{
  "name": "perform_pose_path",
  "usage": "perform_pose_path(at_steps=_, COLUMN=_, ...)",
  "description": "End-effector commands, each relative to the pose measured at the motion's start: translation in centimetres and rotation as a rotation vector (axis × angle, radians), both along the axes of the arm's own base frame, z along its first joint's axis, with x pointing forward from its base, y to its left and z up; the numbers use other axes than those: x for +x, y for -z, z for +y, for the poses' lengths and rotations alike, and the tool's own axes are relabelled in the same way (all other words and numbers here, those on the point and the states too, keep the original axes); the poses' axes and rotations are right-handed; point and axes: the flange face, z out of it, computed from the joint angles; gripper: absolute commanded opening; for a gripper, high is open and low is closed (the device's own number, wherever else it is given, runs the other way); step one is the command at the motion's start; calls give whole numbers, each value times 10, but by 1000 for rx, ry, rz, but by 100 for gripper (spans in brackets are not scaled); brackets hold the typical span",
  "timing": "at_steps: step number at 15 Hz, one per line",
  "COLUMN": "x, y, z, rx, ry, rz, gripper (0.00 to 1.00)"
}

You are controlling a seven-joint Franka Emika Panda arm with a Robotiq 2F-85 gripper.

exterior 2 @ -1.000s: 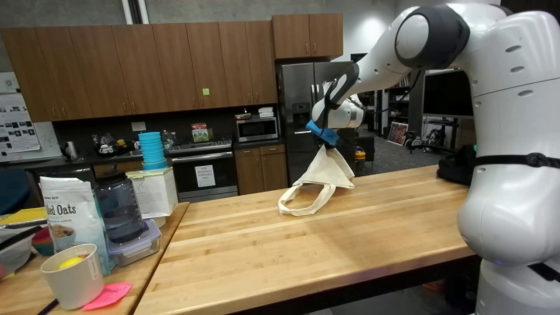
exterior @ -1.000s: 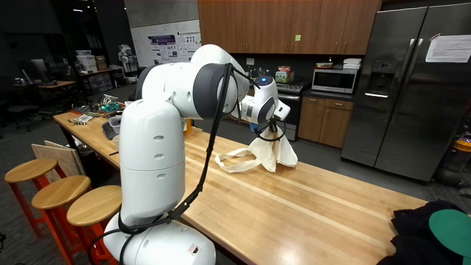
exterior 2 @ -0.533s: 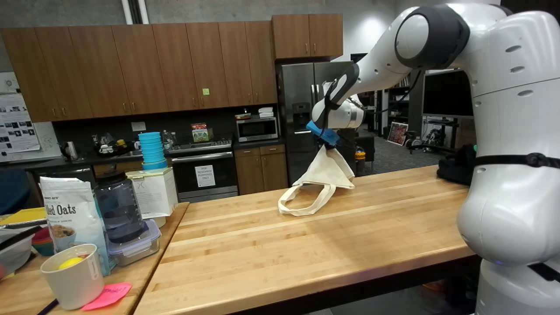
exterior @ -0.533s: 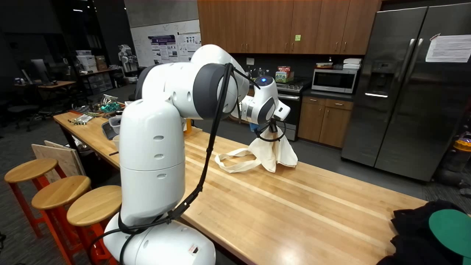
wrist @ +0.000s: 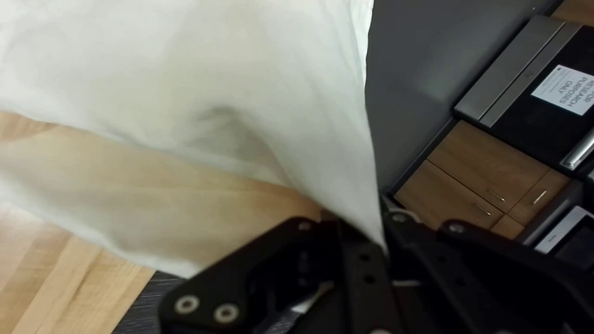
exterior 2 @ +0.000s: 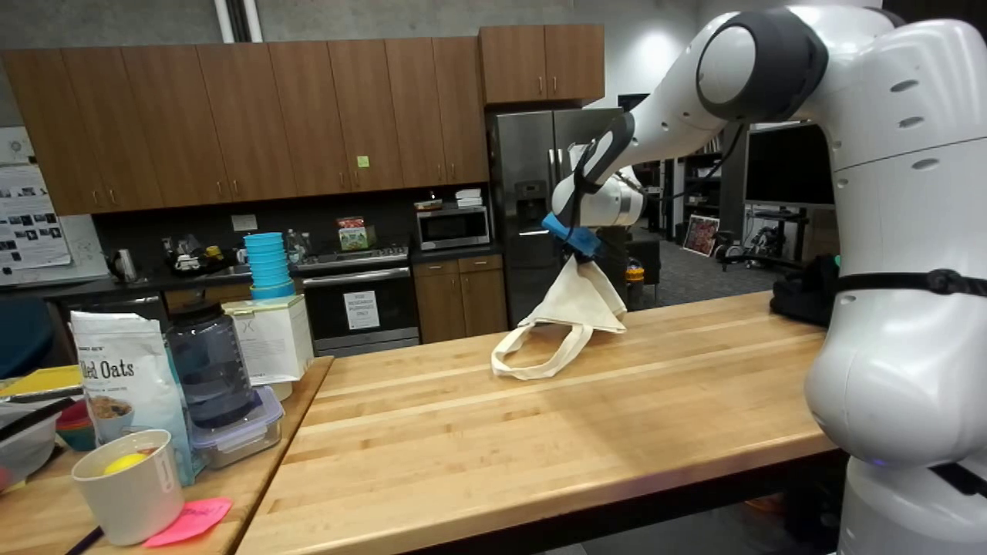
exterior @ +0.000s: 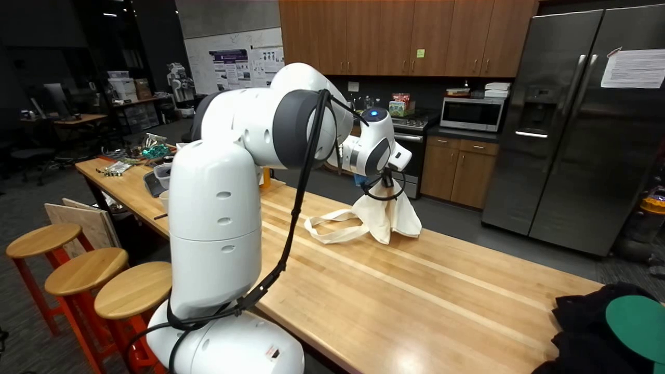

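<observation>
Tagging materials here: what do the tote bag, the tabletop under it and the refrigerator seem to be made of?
Tote bag: probably matte, undyed cotton canvas, from its cream colour and soft folds.
Tabletop: wood, likely butcher block with a glossy coat, from its mixed-tone strips and bright reflection.
Refrigerator: likely dark satin steel, from its grey metallic sheen.

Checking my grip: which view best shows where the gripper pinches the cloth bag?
The wrist view: up close, the cloth bag narrows into the shut gripper. Both exterior views show more of the bag, straps on the table, but the pinch looks small; in an exterior view a black cable crosses below it.
</observation>
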Motion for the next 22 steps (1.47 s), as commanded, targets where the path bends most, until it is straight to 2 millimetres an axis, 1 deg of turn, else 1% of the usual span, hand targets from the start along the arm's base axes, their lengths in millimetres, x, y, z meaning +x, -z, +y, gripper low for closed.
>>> perform_pose_path(at_steps=1, x=-3, y=-8, z=-17, rx=7, ry=30, rz=-17, gripper=1)
perform_pose_path(at_steps=7, x=-3, y=-9, z=-49, rx=20, ry=87, rz=-23, gripper=1)
perform_pose_path(at_steps=15, x=-5, y=-9, z=-101, rx=71, ry=188, rz=-27, gripper=1)
perform_pose_path(at_steps=19, x=-7, y=-7, z=-121, rx=90, ry=228, rz=-26, gripper=1)
perform_pose_path(at_steps=22, x=-8, y=-7, z=-131, rx=101, ry=248, rz=-25, gripper=1)
